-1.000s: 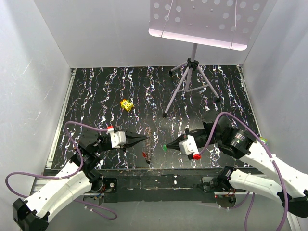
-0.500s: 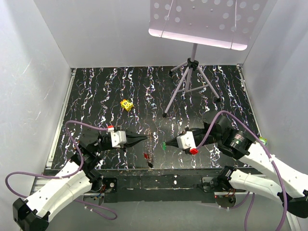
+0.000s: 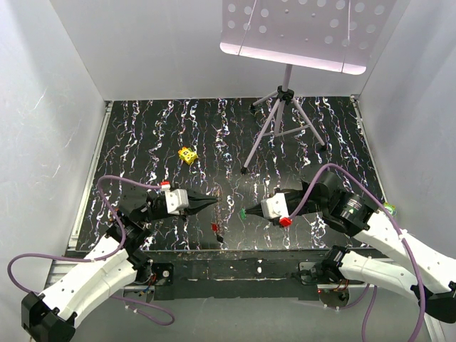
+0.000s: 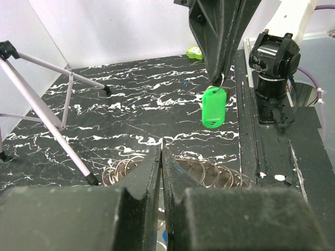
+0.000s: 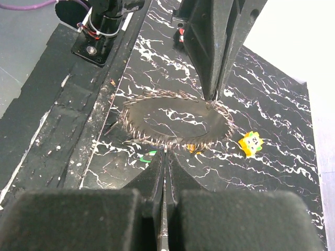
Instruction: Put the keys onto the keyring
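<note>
Left pincer (image 3: 211, 204): clenched. In the right wrist view its tips nip the far rim of the keyring (image 5: 137, 135).
Right pincer (image 3: 249, 212): clenched on the top end of the green key (image 4: 213, 107), which hangs free below my tips.
Keyring, place: between my two pincers, near the front edge of the table (image 3: 142, 128). Its near rim sits just beyond my right tips. That rim is raised clear of the table.
Keyring, look: thin silvery wire. It shows as a wide oval fringed with fine wire from the right wrist, and as a row of overlapping loops from the left.
Keyring, handling: I judge it light, springy and slick, and apt to twist in a pinch. Best held on a plain stretch of wire, leaving the opening free.
Green key, look: flat bright-green plastic head with rounded corners and a small metal loop on top.
Green key, handling: I judge it very light and rigid, and prone to swing. Best gripped high.
Red key (image 3: 214, 228): hangs from the keyring held by my left pincer.
</note>
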`<state>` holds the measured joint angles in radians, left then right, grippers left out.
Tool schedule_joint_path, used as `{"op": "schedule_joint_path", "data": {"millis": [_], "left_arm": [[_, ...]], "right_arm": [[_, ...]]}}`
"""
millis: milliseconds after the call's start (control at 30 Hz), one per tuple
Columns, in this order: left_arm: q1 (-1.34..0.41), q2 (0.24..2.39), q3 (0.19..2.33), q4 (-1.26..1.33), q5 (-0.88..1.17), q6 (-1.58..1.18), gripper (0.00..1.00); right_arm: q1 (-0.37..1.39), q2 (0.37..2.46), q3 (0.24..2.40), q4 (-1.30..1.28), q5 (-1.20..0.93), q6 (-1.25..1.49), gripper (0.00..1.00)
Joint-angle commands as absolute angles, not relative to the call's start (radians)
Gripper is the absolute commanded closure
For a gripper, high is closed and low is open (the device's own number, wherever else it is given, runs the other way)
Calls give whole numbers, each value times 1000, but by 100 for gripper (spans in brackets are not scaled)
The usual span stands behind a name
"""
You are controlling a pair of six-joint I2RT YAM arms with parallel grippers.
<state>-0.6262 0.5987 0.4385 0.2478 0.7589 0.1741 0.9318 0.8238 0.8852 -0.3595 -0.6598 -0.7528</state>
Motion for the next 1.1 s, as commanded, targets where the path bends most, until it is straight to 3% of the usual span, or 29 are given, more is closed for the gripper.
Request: {"op": "schedule_joint_path", "data": {"millis": [0,1067], "left_arm": [[-607,595,488,293,773,170,100],[-604,560,443,339,724,166,100]], "right_arm": [[939,808,887,-331,-653,-723,99],[968,883,968,-311,-611,-568,99]]}}
